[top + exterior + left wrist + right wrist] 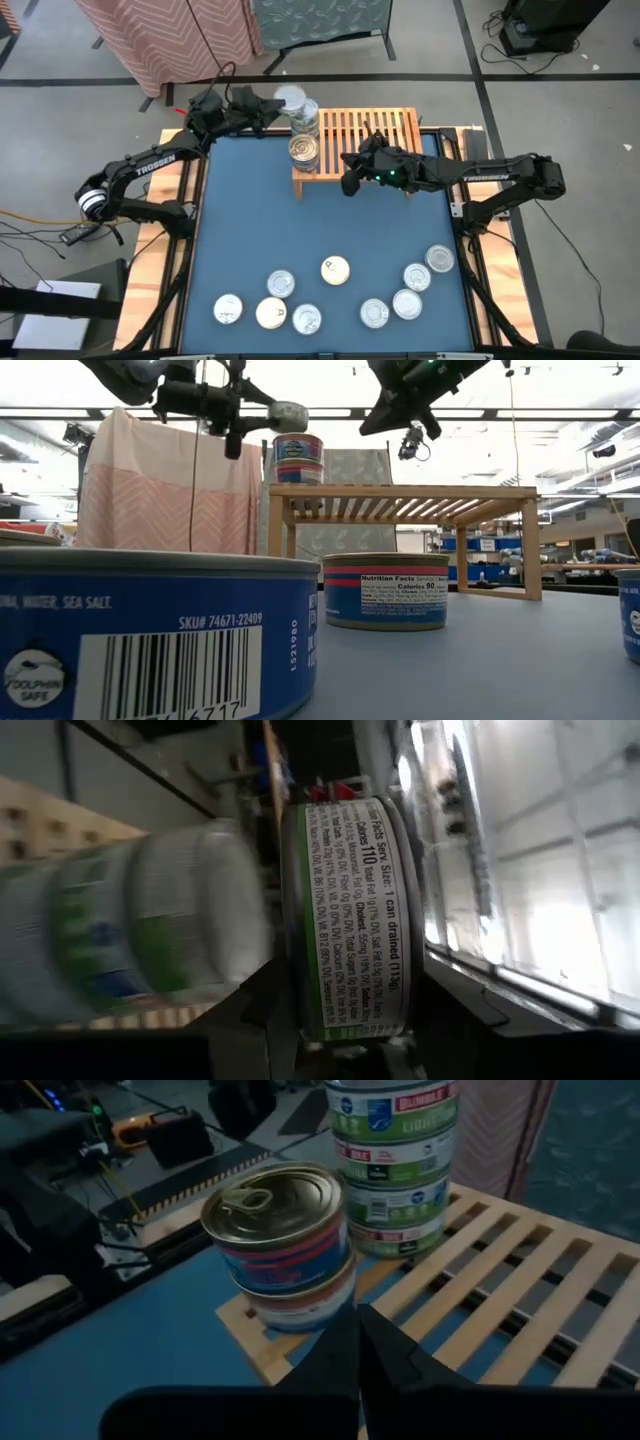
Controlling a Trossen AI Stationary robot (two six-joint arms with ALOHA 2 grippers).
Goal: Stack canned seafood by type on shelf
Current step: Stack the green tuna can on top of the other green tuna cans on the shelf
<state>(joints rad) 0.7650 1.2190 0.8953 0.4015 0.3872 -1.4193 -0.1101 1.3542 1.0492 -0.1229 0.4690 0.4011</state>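
My left gripper [272, 103] holds one green-labelled can [350, 920] clamped across its rim, carried in the air just left of the taller stack [395, 1165] at the far left corner of the shelf [385, 130]. That stack holds cans with matching green labels, so I judge the step in hand to be placing this can on top of it. A shorter stack [290, 1245] of two blue-and-red cans, gold lid uppermost, stands nearer on the same left end. My right gripper [350, 180] has its fingers fully shut, holds nothing, and waits over the shelf's near edge. Nine loose cans [335, 270] lie on the blue mat [250, 220] near the front. The next move calls for centring the held can level over the tall stack, lowering until lids meet, then releasing without nudging the column.
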